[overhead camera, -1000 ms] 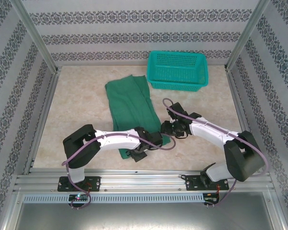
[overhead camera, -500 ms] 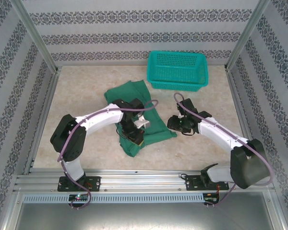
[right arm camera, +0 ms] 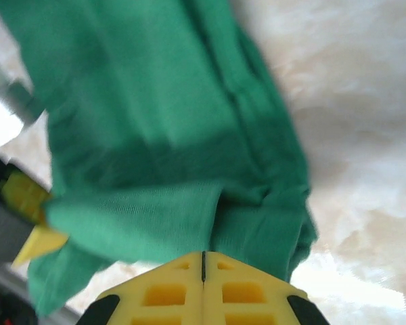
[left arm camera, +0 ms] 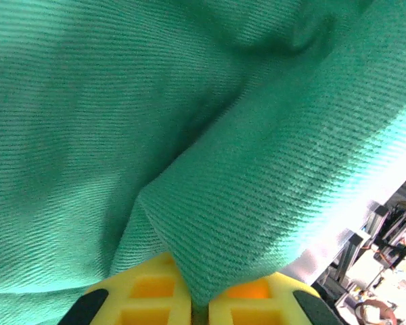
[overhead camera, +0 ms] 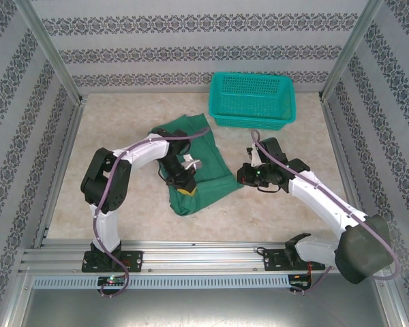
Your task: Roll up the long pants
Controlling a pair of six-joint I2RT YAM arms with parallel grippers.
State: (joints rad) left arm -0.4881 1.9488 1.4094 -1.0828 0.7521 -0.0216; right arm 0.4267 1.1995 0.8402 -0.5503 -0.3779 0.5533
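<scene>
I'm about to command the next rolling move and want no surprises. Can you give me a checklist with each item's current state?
1. Left end effector shut on a fold of the pants: ok.
2. Right end effector holding pants: not ok; it is shut with no cloth in it.
3. Pants rolled: not ok; one fold is lifted, the rest lies flat.
4. End effectors apart from each other: ok.
5. Pants off the basket: ok; the far corner lies right beside it.
</scene>
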